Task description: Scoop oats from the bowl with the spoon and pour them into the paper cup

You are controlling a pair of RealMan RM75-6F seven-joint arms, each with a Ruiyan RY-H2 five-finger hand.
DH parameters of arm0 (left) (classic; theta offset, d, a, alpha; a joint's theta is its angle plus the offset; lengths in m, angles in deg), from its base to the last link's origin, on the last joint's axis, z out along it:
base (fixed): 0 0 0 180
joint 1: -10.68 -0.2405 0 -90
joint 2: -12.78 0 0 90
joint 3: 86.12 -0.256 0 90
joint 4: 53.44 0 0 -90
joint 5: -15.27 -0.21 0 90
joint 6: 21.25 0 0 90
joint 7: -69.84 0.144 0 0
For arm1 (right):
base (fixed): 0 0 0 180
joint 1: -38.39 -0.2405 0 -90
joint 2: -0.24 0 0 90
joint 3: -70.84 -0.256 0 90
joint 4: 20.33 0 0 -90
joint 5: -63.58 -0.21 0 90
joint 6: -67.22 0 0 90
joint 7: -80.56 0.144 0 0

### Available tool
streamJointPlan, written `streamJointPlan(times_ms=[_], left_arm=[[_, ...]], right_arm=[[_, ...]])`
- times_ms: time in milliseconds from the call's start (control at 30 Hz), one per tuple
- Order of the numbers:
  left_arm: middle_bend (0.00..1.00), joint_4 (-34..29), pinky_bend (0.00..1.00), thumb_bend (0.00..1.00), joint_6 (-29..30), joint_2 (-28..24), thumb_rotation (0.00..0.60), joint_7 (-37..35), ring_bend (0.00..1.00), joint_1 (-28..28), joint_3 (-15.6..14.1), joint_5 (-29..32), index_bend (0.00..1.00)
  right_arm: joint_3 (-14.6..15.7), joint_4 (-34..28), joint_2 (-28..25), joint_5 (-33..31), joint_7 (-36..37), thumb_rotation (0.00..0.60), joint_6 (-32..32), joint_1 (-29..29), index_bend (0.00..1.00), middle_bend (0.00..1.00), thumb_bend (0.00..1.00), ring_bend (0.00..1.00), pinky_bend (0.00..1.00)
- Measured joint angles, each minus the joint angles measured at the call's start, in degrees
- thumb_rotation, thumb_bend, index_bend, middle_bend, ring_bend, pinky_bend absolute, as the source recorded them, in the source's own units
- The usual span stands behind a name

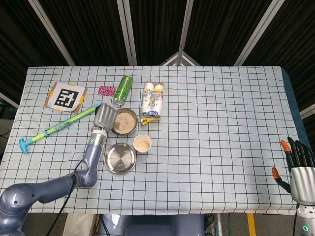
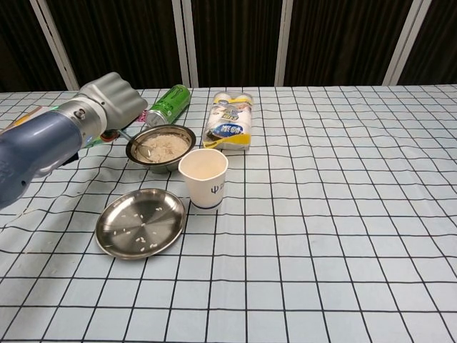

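A steel bowl of oats stands left of centre. Just in front of it is the white paper cup, with oats inside it. My left hand is a closed fist at the bowl's left side and grips the handle of the metal spoon. The spoon's head rests inside the bowl by its left rim. My right hand hangs off the table's near right corner, empty, fingers spread.
A steel plate with a few stray oats lies near the cup. A green can and a yogurt pack lie behind the bowl. A blue-green stick, a marker card and a pink packet are at the left.
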Motion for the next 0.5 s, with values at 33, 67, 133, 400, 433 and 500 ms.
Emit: streamJointPlan(times_ms=[33,67,133,400,433,500], left_arm=[[1.00,0.11,1.00,0.46,0.36,0.14,0.600,-0.22,1.00,0.02,0.09,0.06,0.56],[1.00,0.24,1.00,0.46,0.82,0.34,0.600,-0.58,1.00,0.01,0.23,0.18,0.56],[1.00,0.36,1.00,0.46,1.39,0.62,0.600,-1.18,1.00,-0.04,0.50,0.45,0.56],[1.00,1.24,1.00,0.46,4.11,2.07,0.600,-4.24,1.00,-0.78,1.10,0.46,0.57],[1.00,1.34,1.00,0.46,4.41,2.25,0.600,-4.68,1.00,-0.91,1.16,0.39,0.57],[1.00,1.63,1.00,0.46,5.22,2.73,0.600,-5.93,1.00,-1.27,1.26,0.09,0.57]], right_arm=[[0.01,-0.01,0.00,0.01,0.00,0.600,-0.01,0.00,0.00,0.04,0.38,0.00,0.09],[0.01,-0.02,-0.01,0.01,0.01,0.600,-0.02,0.00,0.00,0.04,0.38,0.00,0.09],[0.01,-0.03,-0.02,0.01,-0.02,0.600,-0.03,0.00,0.00,0.04,0.38,0.00,0.09],[0.02,-0.02,-0.02,0.01,-0.05,0.600,-0.08,0.00,0.00,0.04,0.38,0.00,0.09],[0.02,-0.03,-0.04,0.00,-0.05,0.600,-0.10,-0.01,0.00,0.04,0.38,0.00,0.09],[0.05,-0.10,-0.11,0.00,-0.06,0.600,-0.20,-0.03,0.00,0.04,0.38,0.00,0.09]])
